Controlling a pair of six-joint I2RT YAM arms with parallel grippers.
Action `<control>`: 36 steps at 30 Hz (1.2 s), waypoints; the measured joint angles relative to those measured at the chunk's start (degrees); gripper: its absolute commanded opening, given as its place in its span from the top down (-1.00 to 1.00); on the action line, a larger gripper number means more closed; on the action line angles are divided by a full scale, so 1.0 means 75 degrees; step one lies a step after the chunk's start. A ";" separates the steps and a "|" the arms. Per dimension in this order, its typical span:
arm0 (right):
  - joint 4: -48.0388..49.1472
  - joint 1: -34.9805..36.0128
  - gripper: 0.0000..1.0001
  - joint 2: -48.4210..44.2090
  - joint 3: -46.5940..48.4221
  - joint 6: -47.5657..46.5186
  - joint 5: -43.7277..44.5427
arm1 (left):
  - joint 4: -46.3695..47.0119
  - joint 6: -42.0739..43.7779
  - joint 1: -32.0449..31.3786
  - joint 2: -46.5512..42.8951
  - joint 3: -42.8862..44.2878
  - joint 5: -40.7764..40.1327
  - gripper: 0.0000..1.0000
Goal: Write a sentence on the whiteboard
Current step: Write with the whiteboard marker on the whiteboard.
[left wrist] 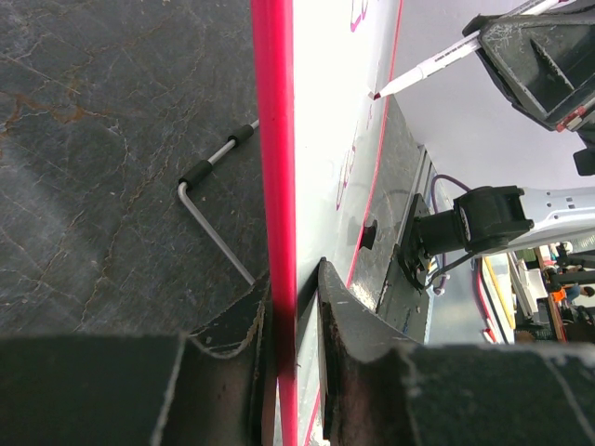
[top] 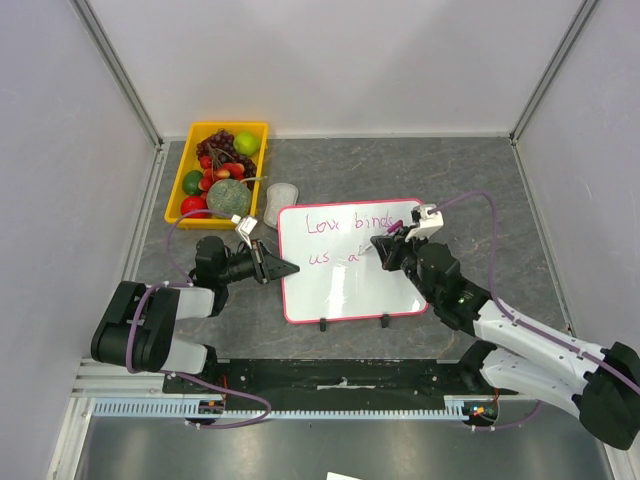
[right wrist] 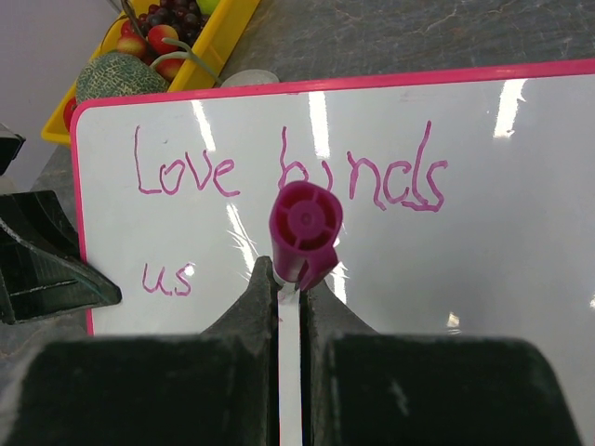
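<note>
1. Dark grey, stone-patterned surface [top: 450, 170] with pale walls on three sides. A yellow tray [top: 230, 125] of fruit sits near its far-left corner, and a small whitish block [top: 283, 192] lies just off the board's far-left corner.
2. The whiteboard [top: 350, 290] lies mid-surface between the two arms. Its long axis runs left to right and its black feet [top: 323, 324] are on the near edge.
3. The sentence [top: 350, 222] reads "Love binds" along the far edge. A second line starts near the left edge with "us", followed by what looks like an "a". It looks unfinished.
4. The left end effector [left wrist: 296, 279] is clamped narrowly on the pink frame [left wrist: 276, 139] at the board's left edge, apparently steadying it.
5. The right end effector [right wrist: 290, 274] is pinched around a marker [right wrist: 305, 228], with the magenta cap end up toward the wrist. The tip points down at the second line, just right of the "a". The left wrist view puts the tip at the board's face, but I cannot tell whether it touches.
6. The blank part of the second line lies to the right of the tip, toward the board's right edge. Further strokes would probably run along the board's long axis, away from the left arm. The right arm is the nearer one for this, since it holds the marker.
7. Likely risks are the tip lifting mid-stroke or the board sliding under pressure.
</note>
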 measured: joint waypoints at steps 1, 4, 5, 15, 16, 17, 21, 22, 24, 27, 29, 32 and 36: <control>0.0003 0.0000 1.00 -0.0017 -0.0020 0.0023 -0.0020 | 0.0000 0.0000 0.0000 0.0000 0.0000 0.0000 0.96; 0.0009 0.0000 1.00 -0.0064 -0.0099 0.0058 -0.0096 | 0.0000 0.0000 0.0000 0.0000 0.0000 0.0000 0.96; 0.0006 0.0000 1.00 -0.0076 -0.0122 0.0076 -0.0125 | 0.0000 0.0000 0.0000 0.0000 0.0000 0.0000 0.96; -0.0017 0.0000 1.00 -0.0210 -0.0230 0.0096 -0.0195 | 0.0003 0.0000 0.0000 0.0000 0.0000 0.0003 0.96; -0.0035 0.0000 1.00 -0.0219 -0.0230 0.0096 -0.0195 | 0.0000 0.0000 0.0000 0.0000 0.0000 0.0000 0.96; -0.0055 0.0000 1.00 -0.0230 -0.0230 0.0096 -0.0195 | 0.0000 0.0003 0.0000 0.0000 0.0000 0.0003 0.96; -0.0117 0.0000 1.00 -0.0277 -0.0233 0.0090 -0.0187 | 0.0003 0.0003 0.0000 0.0000 0.0000 0.0003 0.96; -0.0149 0.0000 1.00 -0.0294 -0.0230 0.0087 -0.0175 | 0.0003 0.0000 0.0000 0.0000 0.0000 0.0003 0.96; -0.0195 0.0000 1.00 -0.0321 -0.0230 0.0087 -0.0163 | 0.0003 0.0000 0.0000 0.0000 0.0000 0.0000 0.96; -0.0233 0.0000 1.00 -0.0341 -0.0230 0.0082 -0.0157 | 0.0003 0.0003 0.0000 0.0000 0.0000 0.0003 0.96; -0.0245 0.0000 1.00 -0.0347 -0.0227 0.0082 -0.0154 | 0.0003 0.0000 0.0000 0.0000 0.0000 0.0003 0.96; -0.0347 0.0000 1.00 -0.0358 -0.0163 0.0061 -0.0143 | 0.0003 0.0000 0.0000 0.0000 0.0000 0.0003 0.96; -0.0443 -0.0015 1.00 -0.0373 0.0015 -0.0009 -0.0064 | 0.0003 0.0003 0.0000 0.0000 0.0000 0.0003 0.96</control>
